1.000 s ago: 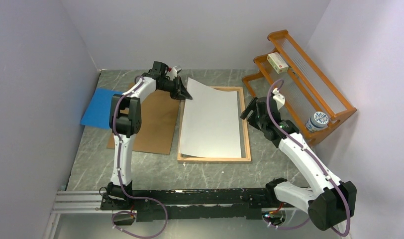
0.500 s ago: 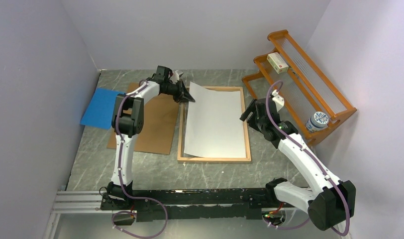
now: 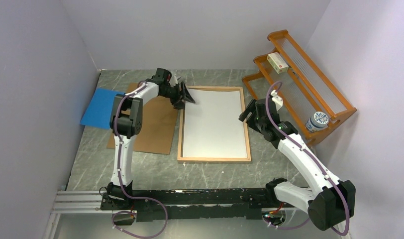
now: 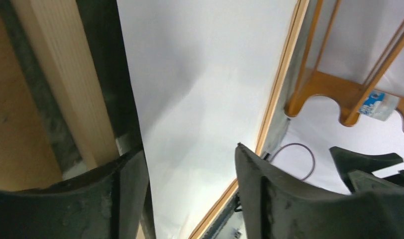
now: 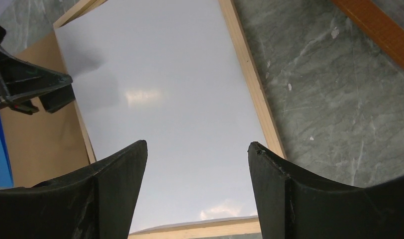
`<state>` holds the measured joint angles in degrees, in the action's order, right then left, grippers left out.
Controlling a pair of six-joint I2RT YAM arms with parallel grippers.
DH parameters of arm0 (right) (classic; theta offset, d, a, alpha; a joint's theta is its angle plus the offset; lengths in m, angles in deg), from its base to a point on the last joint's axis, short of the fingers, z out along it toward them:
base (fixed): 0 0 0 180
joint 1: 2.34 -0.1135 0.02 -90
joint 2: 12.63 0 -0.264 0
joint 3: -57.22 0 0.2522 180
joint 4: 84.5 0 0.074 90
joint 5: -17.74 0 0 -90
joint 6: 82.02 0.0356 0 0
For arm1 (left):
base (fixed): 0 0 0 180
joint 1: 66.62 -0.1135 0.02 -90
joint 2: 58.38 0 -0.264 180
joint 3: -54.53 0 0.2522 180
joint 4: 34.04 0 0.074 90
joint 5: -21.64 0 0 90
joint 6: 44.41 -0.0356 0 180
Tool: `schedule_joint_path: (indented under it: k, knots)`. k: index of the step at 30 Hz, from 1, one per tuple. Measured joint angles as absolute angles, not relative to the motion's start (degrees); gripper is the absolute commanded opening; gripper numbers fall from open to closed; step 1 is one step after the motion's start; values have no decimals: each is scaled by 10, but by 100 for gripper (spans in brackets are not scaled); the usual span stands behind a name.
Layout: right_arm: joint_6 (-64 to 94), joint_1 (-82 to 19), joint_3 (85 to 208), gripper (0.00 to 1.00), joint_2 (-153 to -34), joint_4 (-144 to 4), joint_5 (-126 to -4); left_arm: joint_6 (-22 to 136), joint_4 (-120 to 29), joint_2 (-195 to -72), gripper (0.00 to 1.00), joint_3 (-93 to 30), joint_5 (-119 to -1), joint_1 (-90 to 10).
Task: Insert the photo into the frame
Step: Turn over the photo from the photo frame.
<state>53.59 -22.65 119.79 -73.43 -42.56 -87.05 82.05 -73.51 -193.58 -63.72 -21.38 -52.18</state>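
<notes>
Photo (image 3: 213, 122), white back up inside frame (image 3: 214, 159): probably light, floppy, easily creased; best pinched at far-left corner. Left gripper (image 4: 189, 148) there, jaws apart; right gripper (image 5: 196, 143) also spread, empty.

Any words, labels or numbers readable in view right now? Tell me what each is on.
No text is legible.
Small box on the rack: print too small to read.
Blue-and-white container on the rack: label blurred.
Photo: blank white back, no text.

No text can be read. The small box (image 3: 277, 62) and the blue-and-white can (image 3: 317, 121) on the wooden rack (image 3: 278, 36) carry print, but it is too small.
</notes>
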Motion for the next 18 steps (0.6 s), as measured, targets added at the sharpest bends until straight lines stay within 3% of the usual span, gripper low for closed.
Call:
schedule_joint_path:
  k: [3, 18]
  knots:
    - [536, -227, 1198, 77, -734, -426, -869, 801, -769, -1909, 80, -637, -246, -522]
    - [537, -226, 1197, 74, -734, -429, -854, 700, -908, -1773, 90, -628, -468, -530]
